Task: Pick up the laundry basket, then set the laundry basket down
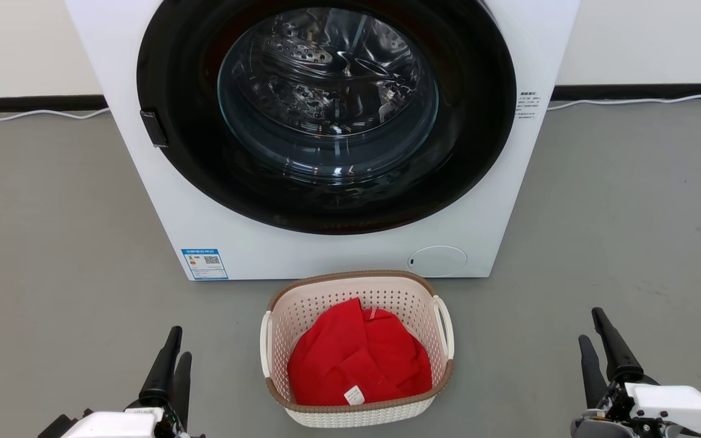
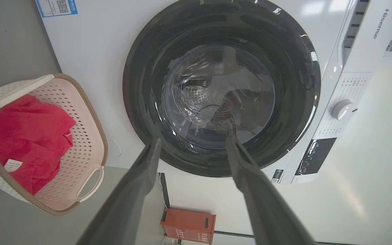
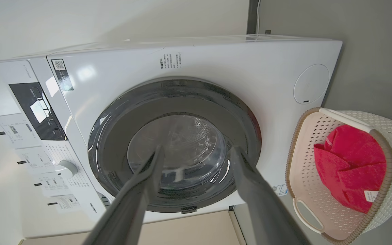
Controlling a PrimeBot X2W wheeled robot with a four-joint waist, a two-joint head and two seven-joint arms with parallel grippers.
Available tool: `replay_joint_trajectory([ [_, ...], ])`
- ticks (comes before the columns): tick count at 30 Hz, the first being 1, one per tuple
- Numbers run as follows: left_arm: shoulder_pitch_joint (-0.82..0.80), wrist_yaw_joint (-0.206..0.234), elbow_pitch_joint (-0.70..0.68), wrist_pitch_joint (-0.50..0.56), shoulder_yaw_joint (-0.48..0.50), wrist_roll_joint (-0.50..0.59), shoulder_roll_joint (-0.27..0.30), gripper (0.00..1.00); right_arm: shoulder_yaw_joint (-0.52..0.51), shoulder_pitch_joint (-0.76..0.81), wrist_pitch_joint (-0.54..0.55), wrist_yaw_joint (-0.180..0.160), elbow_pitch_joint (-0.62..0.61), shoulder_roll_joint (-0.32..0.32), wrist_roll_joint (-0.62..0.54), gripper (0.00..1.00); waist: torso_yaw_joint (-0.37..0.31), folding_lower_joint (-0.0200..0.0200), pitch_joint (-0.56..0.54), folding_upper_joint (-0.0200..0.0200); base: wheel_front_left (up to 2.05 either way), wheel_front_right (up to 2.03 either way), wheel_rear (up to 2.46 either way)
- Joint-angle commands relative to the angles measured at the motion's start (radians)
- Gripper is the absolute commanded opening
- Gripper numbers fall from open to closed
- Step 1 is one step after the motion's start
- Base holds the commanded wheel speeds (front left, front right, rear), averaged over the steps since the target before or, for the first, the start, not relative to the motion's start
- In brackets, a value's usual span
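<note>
Left gripper (image 1: 179,345), lower left, and right gripper (image 1: 591,325), lower right, are seen wide open, empty. If one loop handle (image 1: 445,325) is missed, the laundry basket (image 1: 350,417) could be tipped.

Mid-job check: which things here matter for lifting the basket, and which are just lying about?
For the job:
- basket
- left gripper, open, clear of the basket
- right gripper, open, clear of the basket

Lying about:
- washer
- red cloth, inside the basket
- orange box
</note>
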Motion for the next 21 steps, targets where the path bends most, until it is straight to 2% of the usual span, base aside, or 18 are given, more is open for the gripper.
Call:
replay_joint_trajectory([
  [1,-0.039,-0.001,-0.036,-0.008,-0.003,0.011,0.006,1.00,0.010,-0.032,-0.012,0.002,-0.038,-0.011,-0.011,1.00,0.000,-0.0002,0.001,0.0000,0.00,0.00,0.00],
  [12,-0.051,-0.002,-0.066,-0.040,-0.014,0.065,0.008,1.00,0.044,-0.042,-0.051,0.002,-0.073,-0.030,-0.043,1.00,0.000,-0.0003,0.005,0.0000,0.00,0.00,0.00],
  [21,-0.058,-0.003,-0.090,-0.067,-0.021,0.151,0.010,1.00,0.066,-0.049,-0.078,0.003,-0.101,-0.041,-0.112,1.00,-0.002,-0.0003,0.005,0.0000,0.00,0.00,0.00],
])
